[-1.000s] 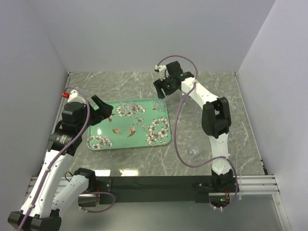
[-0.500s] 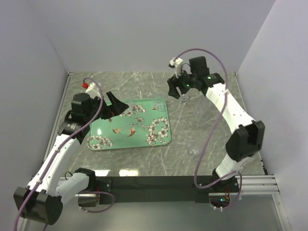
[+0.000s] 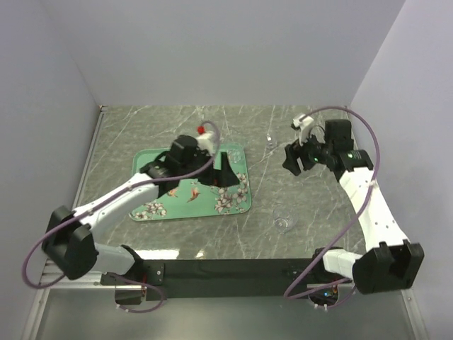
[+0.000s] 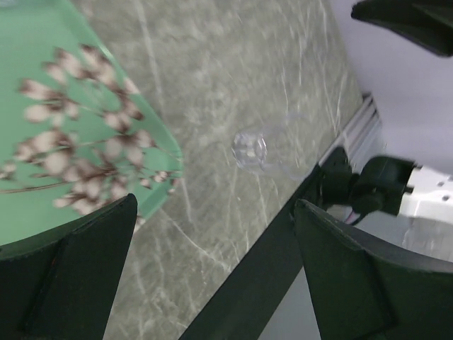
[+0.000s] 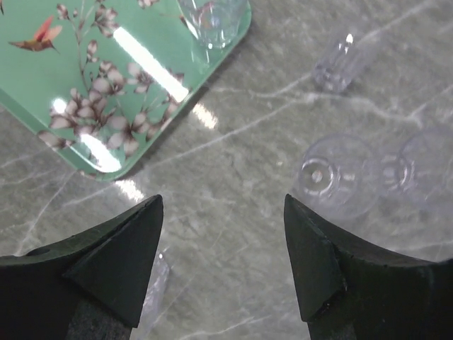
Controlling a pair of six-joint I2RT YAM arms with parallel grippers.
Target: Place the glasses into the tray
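Right end effector (image 5: 221, 209), spread wide, above clear round glasses (image 5: 333, 176), glossy mint tray (image 5: 35, 78).

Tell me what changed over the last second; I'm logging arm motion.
The left gripper swung rightward from the left edge of the mint-green floral rectangular tray to above its right end. The right gripper withdrew from the tray's far right corner, rightward over the grey marble table. Both are open and empty. The tray and the small clear glass near the table's front stayed put.
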